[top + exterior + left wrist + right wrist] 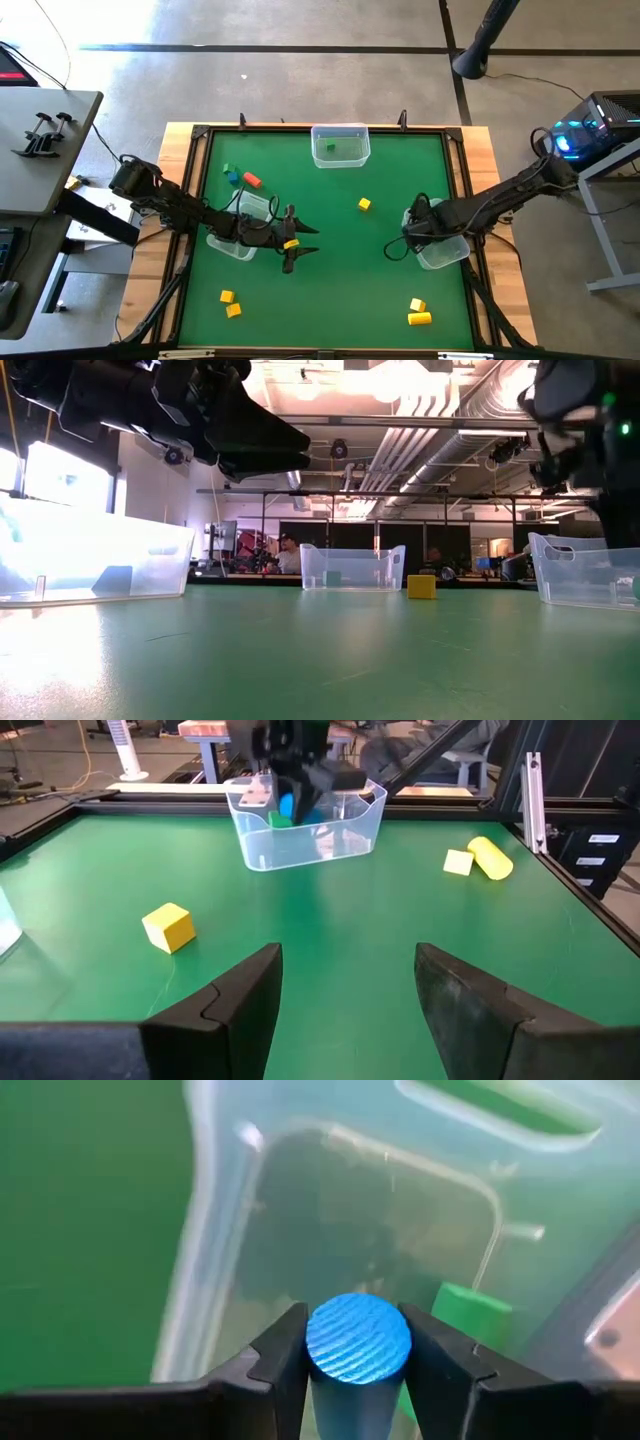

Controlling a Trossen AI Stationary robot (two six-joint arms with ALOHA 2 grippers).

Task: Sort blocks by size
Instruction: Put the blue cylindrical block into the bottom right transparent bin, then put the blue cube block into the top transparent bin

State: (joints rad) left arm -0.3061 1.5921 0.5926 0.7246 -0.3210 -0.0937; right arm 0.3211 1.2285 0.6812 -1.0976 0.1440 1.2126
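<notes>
A green table mat inside a dark frame is seen from above, with two dark robot arms reaching in from either side. Three clear plastic bins are set on it: one at the far edge with a green block inside, one on the left partly covered by the left arm, and one on the right under the right arm.

The right gripper is held over the right bin, its fingers closed on a blue cylinder gripped end-up between them; a green block lies in the bin below.

The left gripper is positioned over the mat just beside the left bin, its fingers spread wide with nothing between them.

Loose blocks are scattered on the mat: a yellow cube near the centre, two yellow cubes at the near left, a yellow cylinder touching a small yellow cube at the near right, and green, blue and red pieces clustered at the far left.
</notes>
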